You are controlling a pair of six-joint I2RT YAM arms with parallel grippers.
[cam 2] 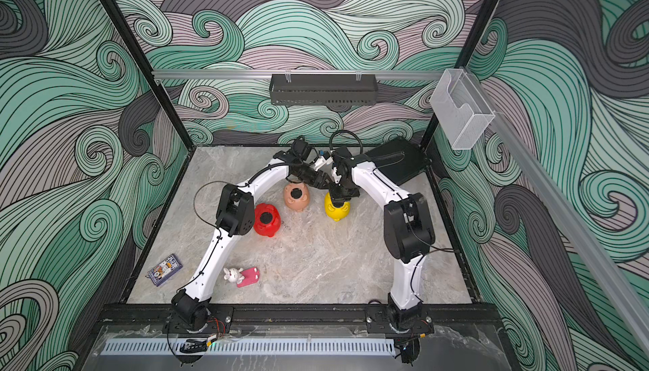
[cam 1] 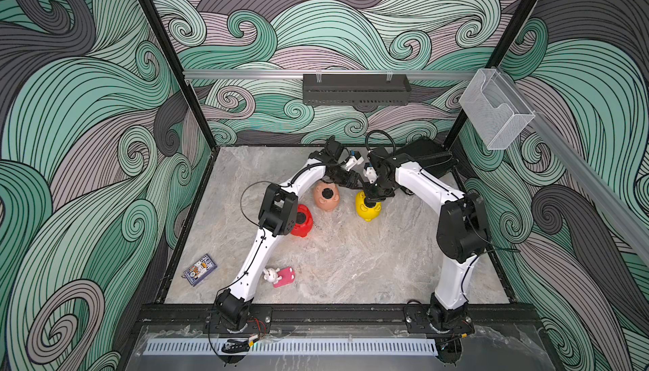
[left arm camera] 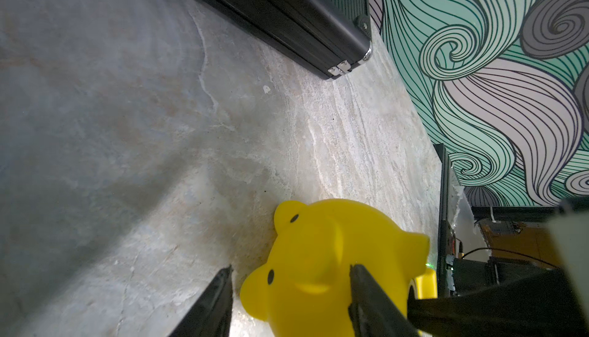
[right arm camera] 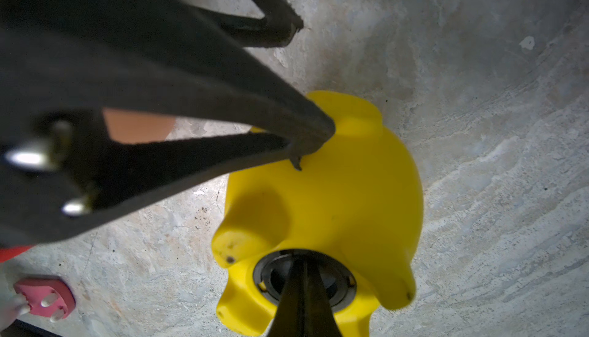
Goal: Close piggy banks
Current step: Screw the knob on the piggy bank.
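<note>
Upturned pigs: red (cam 1: 306, 229), peach (cam 1: 324, 205), yellow (cam 1: 367, 212).

White links: you have glossy white shells on the left arm (cam 1: 253, 264) and right arm (cam 1: 453, 278), dotted with small black screws.
Joints: boxy matte black housings (cam 1: 278, 213).
Cables: thin black leads (cam 1: 241, 200) looping free.
Left gripper (left arm camera: 290, 267): black wedge fingers (left arm camera: 210, 306), silver screw heads (right arm camera: 28, 158).

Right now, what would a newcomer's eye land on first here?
The yellow pig toward the back, with both grippers on it: the left gripper straddles it, open, while the shut right gripper presses into its belly hole. Beside it lie the peach-pink pig and red pig, bellies up.
</note>
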